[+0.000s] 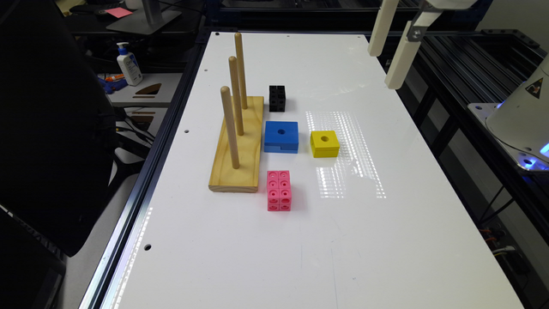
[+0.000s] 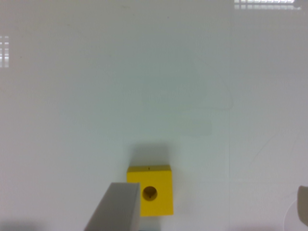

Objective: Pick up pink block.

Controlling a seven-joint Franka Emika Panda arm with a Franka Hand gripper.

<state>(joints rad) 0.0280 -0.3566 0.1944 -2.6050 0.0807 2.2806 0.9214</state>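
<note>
The pink block [image 1: 279, 191], made of joined cubes with round holes, lies on the white table [image 1: 386, 214] just off the near end of the wooden peg base. My gripper [image 1: 383, 69] hangs high above the table's far edge at the exterior view's right, well away from the pink block. In the wrist view my gripper [image 2: 211, 195] is open, its two fingers wide apart with nothing between them. One grey finger [image 2: 115, 209] overlaps the edge of a yellow block [image 2: 156, 192] far below.
A wooden base with three upright pegs [image 1: 240, 150] stands at the exterior view's left. Beside it lie a black cube [image 1: 277, 98], a blue holed block [image 1: 281, 136] and the yellow holed block [image 1: 324, 143]. The robot's base [image 1: 523, 120] sits off the table's right edge.
</note>
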